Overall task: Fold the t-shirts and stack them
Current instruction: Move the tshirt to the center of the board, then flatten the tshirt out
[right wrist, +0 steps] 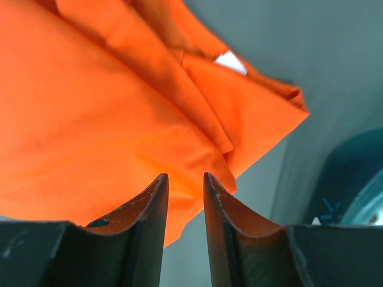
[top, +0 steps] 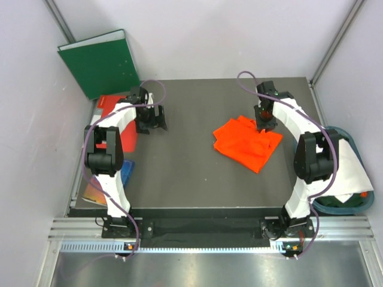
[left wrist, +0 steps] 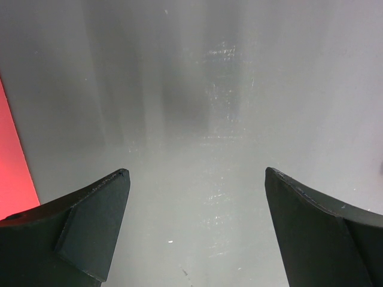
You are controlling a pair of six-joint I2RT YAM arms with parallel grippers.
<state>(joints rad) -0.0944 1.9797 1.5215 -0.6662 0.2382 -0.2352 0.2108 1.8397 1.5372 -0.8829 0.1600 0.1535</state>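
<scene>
Though crumpled, t-shirt (top: 242,143) beneath right gripper (right wrist: 185,179)

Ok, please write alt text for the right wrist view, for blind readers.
A crumpled orange t-shirt on the grey table fills most of the frame. At the bottom, the right gripper is slightly open, holding nothing.

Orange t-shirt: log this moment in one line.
orange t-shirt: rumpled | right pincer: slightly open, at its edge | left pincer: wide open, empty

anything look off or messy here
The soft white cloth t-shirt is off the dark grey table, draped over the dark teal bin at the right. The bright orange cloth t-shirt lies bunched and skewed, not squarely folded.
</scene>
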